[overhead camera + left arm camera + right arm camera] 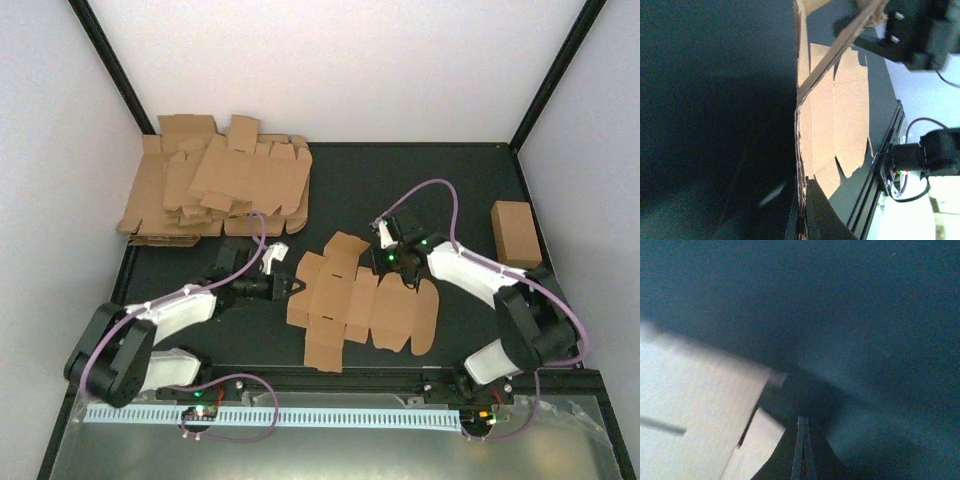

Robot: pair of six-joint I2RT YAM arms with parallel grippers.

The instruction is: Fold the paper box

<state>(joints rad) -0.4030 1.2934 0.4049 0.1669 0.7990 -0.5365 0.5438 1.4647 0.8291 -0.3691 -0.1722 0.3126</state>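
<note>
the paper box [365, 305] lies as a flat blank in the middle of the table [400, 190]. the left pincer [296, 288] is clenched on the blank's left edge. the right pincer [388, 266] is pressed closed on nothing, just beside its far edge. a heap of blanks [225, 180] sits back left, and a closed carton [515, 232] far right.
</note>
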